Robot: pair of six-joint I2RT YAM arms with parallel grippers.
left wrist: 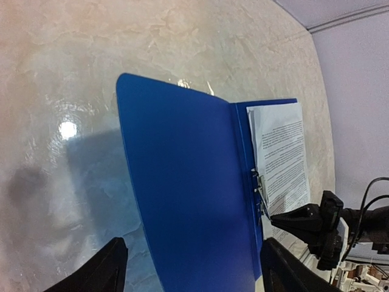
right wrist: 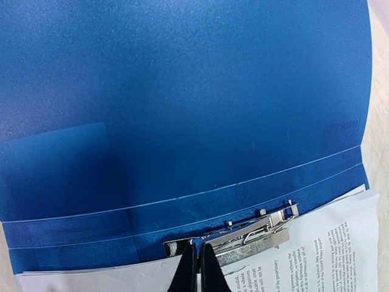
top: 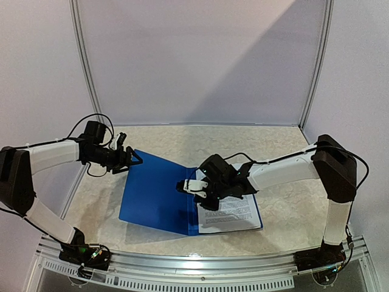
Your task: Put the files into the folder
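From above, the blue folder (top: 155,194) lies open in the middle of the marbled desk (top: 182,140). The files (top: 234,214) lie on its right half. The left hand (top: 130,159) hangs at the far left corner of the folder, fingers spread wide, with nothing in them. The right hand (top: 197,185) sits over the spine, where the files meet the blue.

In the left wrist view, the left hand (left wrist: 193,258) stands wide, one dark finger at each lower corner. The folder's cover (left wrist: 182,182) runs down between them and casts a shadow on the desk (left wrist: 67,91). Whether either finger touches it I cannot tell. Right of the spine are the files (left wrist: 279,152), with the metal clip (left wrist: 260,193) at their left edge. The right hand (left wrist: 298,219) points its tips at the clip.

In the right wrist view, the right hand (right wrist: 196,264) has its fingers pressed together, tips at the near left end of the clip (right wrist: 243,234). Whether they pinch any part of it I cannot tell. The files (right wrist: 322,255) lie under the clip, and the folder (right wrist: 182,91) fills the far part of the view.
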